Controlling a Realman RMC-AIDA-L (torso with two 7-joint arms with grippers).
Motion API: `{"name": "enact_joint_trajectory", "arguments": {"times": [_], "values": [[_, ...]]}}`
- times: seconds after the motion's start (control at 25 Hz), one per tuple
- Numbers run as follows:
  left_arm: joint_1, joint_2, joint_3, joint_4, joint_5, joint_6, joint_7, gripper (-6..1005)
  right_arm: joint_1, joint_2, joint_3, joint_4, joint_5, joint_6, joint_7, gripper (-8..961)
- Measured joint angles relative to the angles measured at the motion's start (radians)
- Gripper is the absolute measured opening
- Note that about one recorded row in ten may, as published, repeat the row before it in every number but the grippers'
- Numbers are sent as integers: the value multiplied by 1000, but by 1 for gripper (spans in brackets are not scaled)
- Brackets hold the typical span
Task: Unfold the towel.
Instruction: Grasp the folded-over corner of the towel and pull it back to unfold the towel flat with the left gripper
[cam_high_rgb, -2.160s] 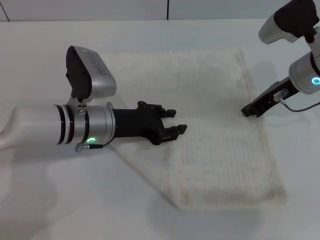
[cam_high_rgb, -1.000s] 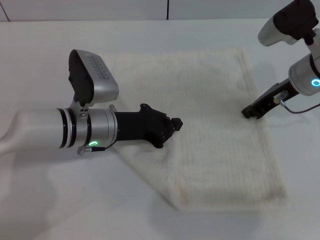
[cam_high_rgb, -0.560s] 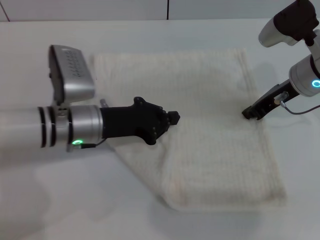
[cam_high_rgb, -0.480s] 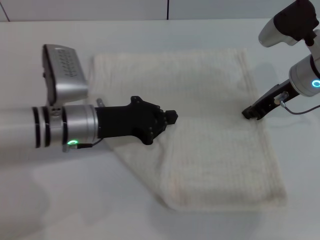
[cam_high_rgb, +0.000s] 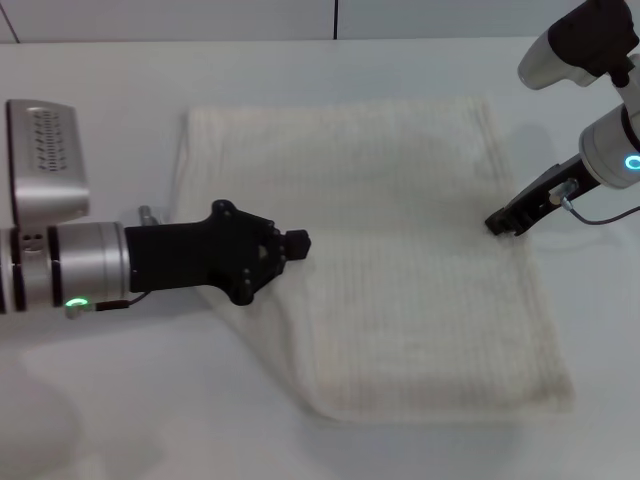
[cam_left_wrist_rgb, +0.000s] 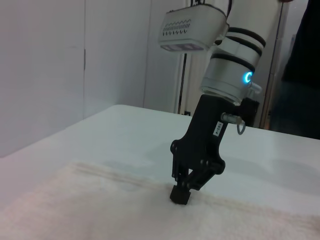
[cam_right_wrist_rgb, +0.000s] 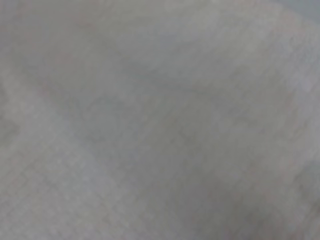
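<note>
the white desk carries everything. the towel, cream-white with a fine grid weave, lies spread across the middle of the desk, its left part forming a diagonal fold line that runs down toward the near edge. the left gripper reaches in from the left, fingers pinched together on the towel at that folded left part. the right gripper stands at the towel's right edge, tip pressed down onto the cloth, fingers drawn narrow; the left wrist view shows it meeting the hem.
</note>
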Motion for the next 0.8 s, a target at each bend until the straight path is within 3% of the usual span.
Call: {"name": "enact_joint_trajectory", "arguments": {"times": [0.44, 0.8], "values": [[34, 2, 8, 66, -1, 90, 1, 20, 2, -2, 0, 0, 0, 1, 2, -1], [112, 2, -1, 114, -40, 174, 5, 21, 2, -2, 1, 0, 0, 1, 4, -2]]}}
